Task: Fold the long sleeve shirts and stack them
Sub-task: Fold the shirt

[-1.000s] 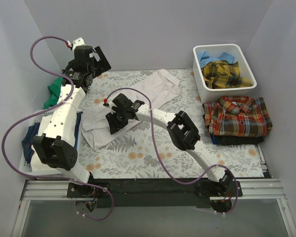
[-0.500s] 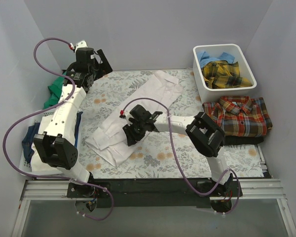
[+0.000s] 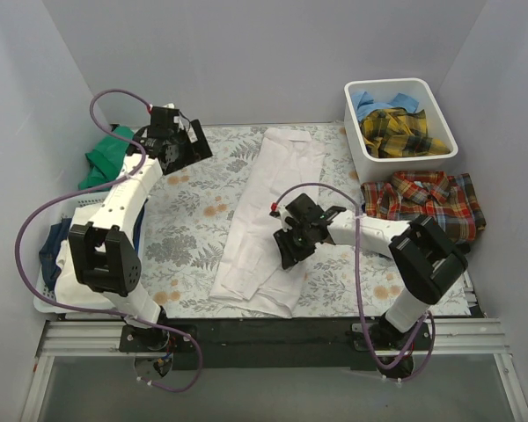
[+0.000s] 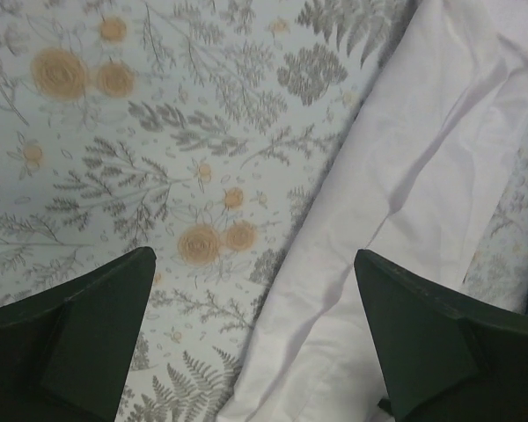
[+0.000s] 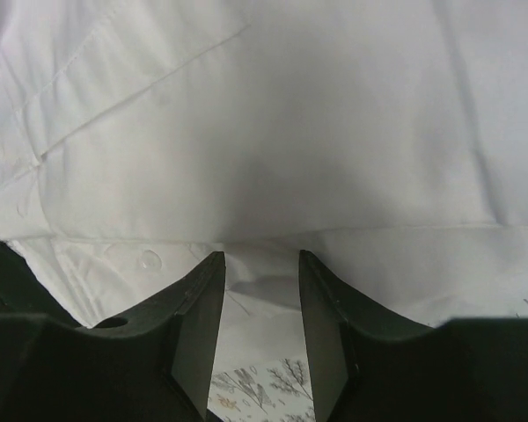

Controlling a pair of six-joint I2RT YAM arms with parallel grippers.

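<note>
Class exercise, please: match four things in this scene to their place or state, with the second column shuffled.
1 white shirt
2 red plaid shirt
3 yellow plaid shirt
4 left gripper

A in the white bin
B open, above the floral cover
C folded, on the near side of the bin
D stretched long across the cover's middle

Pairs: 1-D, 2-C, 3-A, 4-B

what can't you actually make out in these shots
- Top view: whatever lies under the red plaid shirt, covered by it and the right arm.
- Top view: the light blue shirt, mostly under the yellow plaid shirt in the bin.
- Top view: the green cloth, partly behind the left arm.
- Right wrist view: whether the right gripper pinches the white shirt; fingertips hide contact.
</note>
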